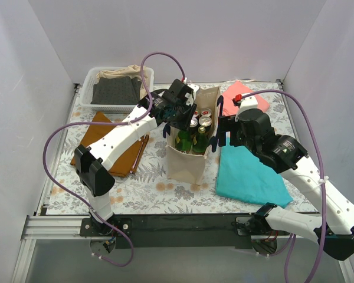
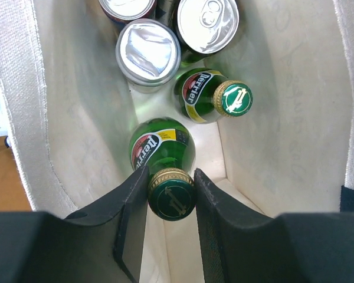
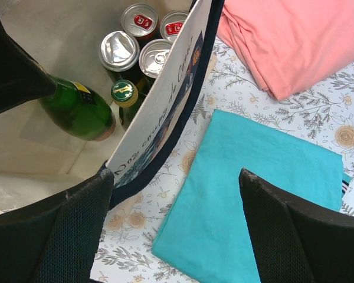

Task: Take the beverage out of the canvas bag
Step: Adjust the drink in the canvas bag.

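teal cloth (image 1: 248, 174) nearest, 4 o'clock of canvas bag (image 1: 186, 165) at table centre. right gripper (image 3: 176, 177) wide open astride the bag's right wall, gripping nothing. left gripper (image 2: 171, 177) inside bag, clamped on cap of green bottle (image 2: 162, 150). second bottle (image 2: 209, 97) and cans (image 2: 148, 52) beyond at 12 o'clock. pink cloth (image 1: 248, 100) 1 o'clock, basket (image 1: 115, 108) 11 o'clock.

Tall beige canvas bag (image 1: 186, 162) standing upright, top open, green glass bottle (image 2: 163, 152) inside, capped, tilted
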### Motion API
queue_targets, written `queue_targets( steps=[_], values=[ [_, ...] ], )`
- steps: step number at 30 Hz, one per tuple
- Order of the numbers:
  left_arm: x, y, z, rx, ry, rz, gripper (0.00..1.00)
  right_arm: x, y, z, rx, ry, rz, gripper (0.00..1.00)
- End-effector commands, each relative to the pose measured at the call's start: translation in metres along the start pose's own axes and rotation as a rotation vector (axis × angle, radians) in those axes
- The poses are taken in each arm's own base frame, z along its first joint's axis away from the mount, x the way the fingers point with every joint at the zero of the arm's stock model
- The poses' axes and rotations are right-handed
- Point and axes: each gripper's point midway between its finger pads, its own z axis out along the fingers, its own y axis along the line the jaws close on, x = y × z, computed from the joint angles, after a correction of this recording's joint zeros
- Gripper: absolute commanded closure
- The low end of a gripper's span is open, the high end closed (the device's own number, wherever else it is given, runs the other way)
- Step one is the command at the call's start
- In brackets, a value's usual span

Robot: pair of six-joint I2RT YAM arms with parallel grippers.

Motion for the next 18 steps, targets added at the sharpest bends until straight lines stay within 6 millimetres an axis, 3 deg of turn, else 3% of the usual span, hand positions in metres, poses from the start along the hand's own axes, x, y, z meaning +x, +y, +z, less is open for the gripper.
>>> queue_targets(
  steps=[1, 10, 15, 18],
  values=[
    [-0.033, -0.006, -0.03, 0.032, -0.153, -0.005, 1.0, -0.014, 0.002, -0.006, -0.021, -0.06, 0.035, 0.09],
    [-0.002, -0.005, 0.009, 0.035, -0.095, -0.028, 1.0, -0.015, 0.002, -0.007, -0.019, -0.063, 0.033, 0.09],
    [0.007, -0.004, 0.016, 0.036, -0.071, -0.034, 1.0, -0.015, 0.001, -0.006, -0.017, -0.062, 0.033, 0.09],
    [0.008, -0.006, 0.011, 0.047, -0.073, -0.037, 0.91, -0.015, 0.002, -0.005, -0.019, -0.06, 0.03, 0.09]
  ],
)
